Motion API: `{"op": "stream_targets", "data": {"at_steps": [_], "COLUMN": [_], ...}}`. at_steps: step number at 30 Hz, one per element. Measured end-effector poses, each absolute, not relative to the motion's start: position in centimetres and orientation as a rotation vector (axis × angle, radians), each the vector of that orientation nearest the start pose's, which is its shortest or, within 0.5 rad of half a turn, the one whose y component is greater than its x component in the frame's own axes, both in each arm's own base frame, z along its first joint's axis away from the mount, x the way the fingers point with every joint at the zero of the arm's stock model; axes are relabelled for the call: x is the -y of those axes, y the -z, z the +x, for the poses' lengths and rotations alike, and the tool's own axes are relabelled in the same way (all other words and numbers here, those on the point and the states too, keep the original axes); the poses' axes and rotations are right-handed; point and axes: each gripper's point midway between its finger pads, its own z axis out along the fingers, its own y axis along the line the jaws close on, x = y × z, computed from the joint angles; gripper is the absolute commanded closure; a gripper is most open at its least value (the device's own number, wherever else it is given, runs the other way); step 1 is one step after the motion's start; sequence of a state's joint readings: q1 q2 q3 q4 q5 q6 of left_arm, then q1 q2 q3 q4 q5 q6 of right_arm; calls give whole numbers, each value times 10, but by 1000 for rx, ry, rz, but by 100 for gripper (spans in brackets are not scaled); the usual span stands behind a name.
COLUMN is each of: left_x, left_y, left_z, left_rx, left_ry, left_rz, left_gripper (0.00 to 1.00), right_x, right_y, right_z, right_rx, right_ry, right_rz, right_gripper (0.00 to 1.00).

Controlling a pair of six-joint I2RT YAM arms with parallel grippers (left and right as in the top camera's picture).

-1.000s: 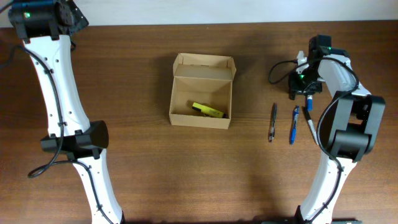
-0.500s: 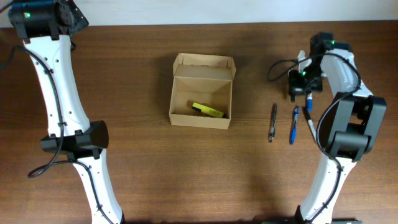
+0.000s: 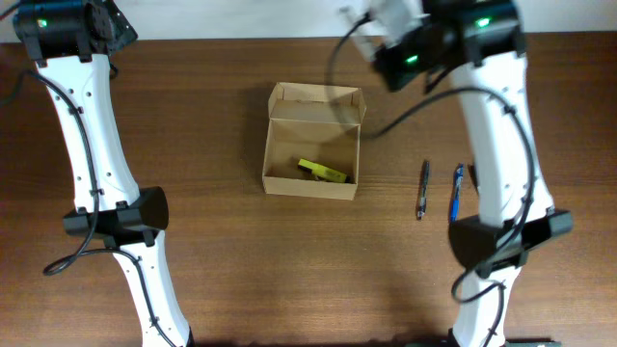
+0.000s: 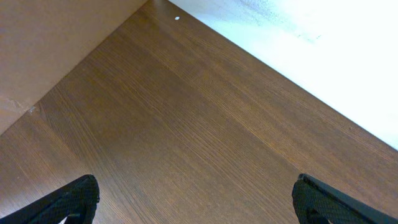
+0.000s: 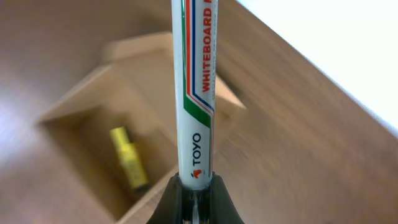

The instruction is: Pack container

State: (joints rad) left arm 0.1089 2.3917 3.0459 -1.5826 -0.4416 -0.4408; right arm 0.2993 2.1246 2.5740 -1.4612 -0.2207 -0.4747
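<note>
Marker (image 5: 194,93) is clenched in the right gripper (image 5: 194,186), high beside the container's (image 3: 285,154) lid edge. Centre it over the container's opening and lower it alongside the highlighter (image 3: 321,172) (already inside the container). Left gripper (image 4: 196,199) hangs spread and empty, well left of the container.

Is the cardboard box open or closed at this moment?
Open. The box has its flap folded back, and a yellow highlighter lies visible inside.

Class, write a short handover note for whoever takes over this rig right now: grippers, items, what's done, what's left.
Right gripper: shut on a whiteboard marker, raised beyond the container.
Left gripper: open, over bare table.
Box open, flap up, yellow highlighter inside.
Done: highlighter packed.
Left: put the marker in, then probably the black pen and blue pen, and close the flap.
</note>
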Motion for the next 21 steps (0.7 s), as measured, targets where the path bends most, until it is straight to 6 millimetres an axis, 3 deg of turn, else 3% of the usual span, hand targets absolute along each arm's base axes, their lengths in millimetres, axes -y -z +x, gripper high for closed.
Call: {"op": "stream_targets", "data": {"at_steps": [3,7,15,21], "left_x": [-128,-128,-128,-128], "left_y": [-306,-306,-306,-306], "left_z": [497,498,498,498], "left_rx": [-2273,-2272,-2273,-2272], "left_ry": [-401,-401,-401,-401], "left_rz": [-828,-828,-828,-828], "left_gripper": [0,0,0,0], "right_x": [-216,-241,-242,-239], "right_y": [-280,-233,-124,-79], "right_z": [431,412,392,387], "right_rx": [-2253,-2221,-2322,-2347], "right_ry": [-221,-230,-292,-302], "right_rz": [-1294,-1575,-1828,-1858], "right_gripper": [96,96,96,96]}}
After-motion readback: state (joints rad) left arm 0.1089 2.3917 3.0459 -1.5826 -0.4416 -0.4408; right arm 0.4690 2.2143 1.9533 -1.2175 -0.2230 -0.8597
